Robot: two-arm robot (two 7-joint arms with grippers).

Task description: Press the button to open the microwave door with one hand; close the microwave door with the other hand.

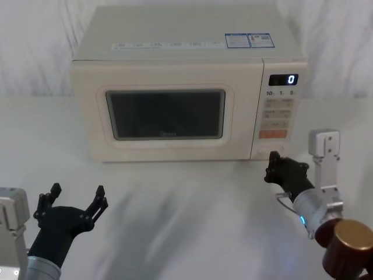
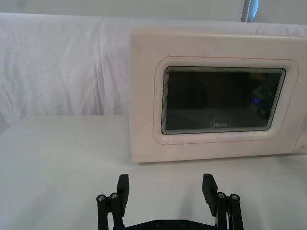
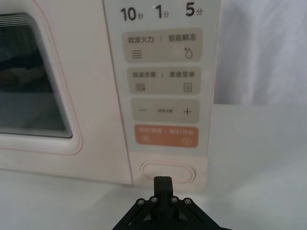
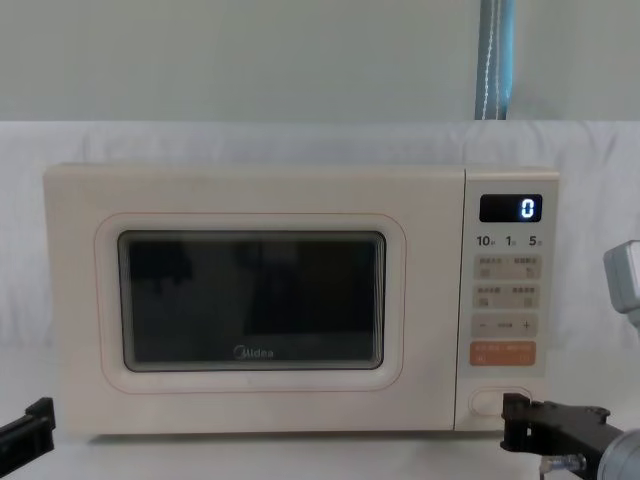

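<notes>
White tabletop (image 1: 192, 204) lay bare before our closed microwave door (image 1: 166, 114). Our right gripper (image 1: 273, 166), fingers clenched together, pointed at the button (image 3: 168, 171); our left gripper (image 1: 74, 201) hovered low, jaws spread.

The head view looks forward and down from above, taking in the top and front of the microwave (image 1: 186, 87) in the upper frame. The chest view sits low, facing the microwave door (image 4: 250, 300) square on. The left wrist view looks across the table (image 2: 57, 153) from farther back, sharing that door. The right wrist view sits very close, facing the button (image 3: 168, 171) low in frame.
</notes>
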